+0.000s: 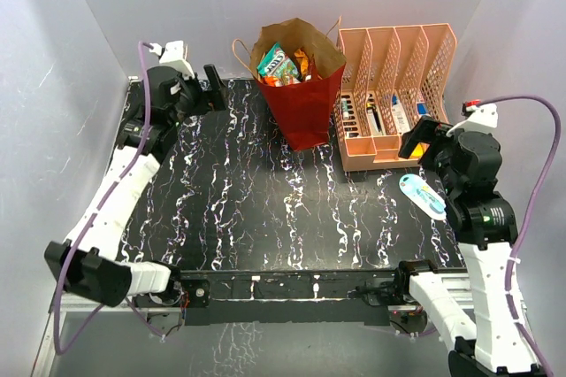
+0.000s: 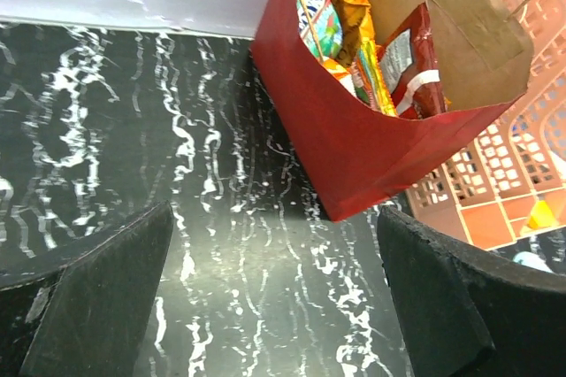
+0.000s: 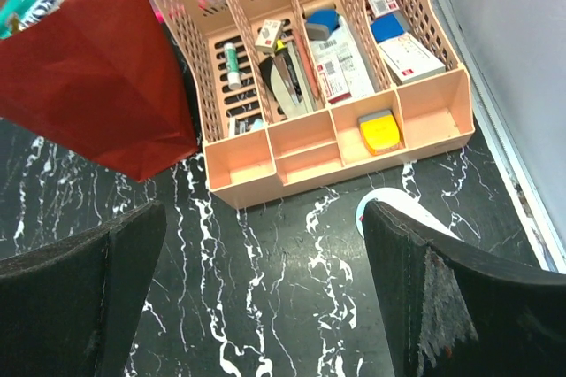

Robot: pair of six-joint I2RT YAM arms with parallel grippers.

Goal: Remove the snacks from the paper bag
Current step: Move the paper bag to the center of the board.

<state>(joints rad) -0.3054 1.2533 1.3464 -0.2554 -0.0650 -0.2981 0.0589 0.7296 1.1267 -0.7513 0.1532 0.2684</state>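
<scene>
The paper bag (image 1: 305, 104) stands upright at the far edge of the table (image 1: 265, 204), about midway along it. It is dark red outside and brown inside, with its mouth gaping open. The snacks (image 1: 283, 65) are all inside it: teal-green, orange, yellow and red foil packets crowding the opening.

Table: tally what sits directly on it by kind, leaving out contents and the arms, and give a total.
Paper bag: 1
Organiser: 1
Oval packet: 1
Total: 3
</scene>
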